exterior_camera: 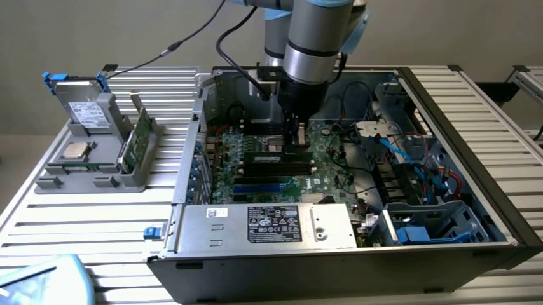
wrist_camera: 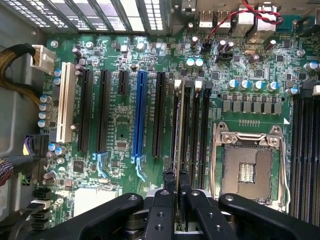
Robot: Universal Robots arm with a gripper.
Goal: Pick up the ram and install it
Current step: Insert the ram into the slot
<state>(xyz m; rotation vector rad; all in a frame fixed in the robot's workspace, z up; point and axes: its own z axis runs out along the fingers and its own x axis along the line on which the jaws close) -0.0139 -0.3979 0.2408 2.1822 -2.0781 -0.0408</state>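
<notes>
My gripper reaches down into the open computer case, over the motherboard's memory slots. In the wrist view the two black fingers stand close together, with the gripper shut on the ram. The ram appears edge-on as a thin strip running along a black memory slot beside the processor socket. In the exterior view the ram is a low green stick with a white label, lying along the slots just below the fingers. Whether it is seated in the slot I cannot tell.
A grey holder at the exterior view's left carries a green expansion card, a silver processor chip and a drive. The power supply sits at the case front. Cables crowd the case's right side. Expansion slots lie beside the memory slots.
</notes>
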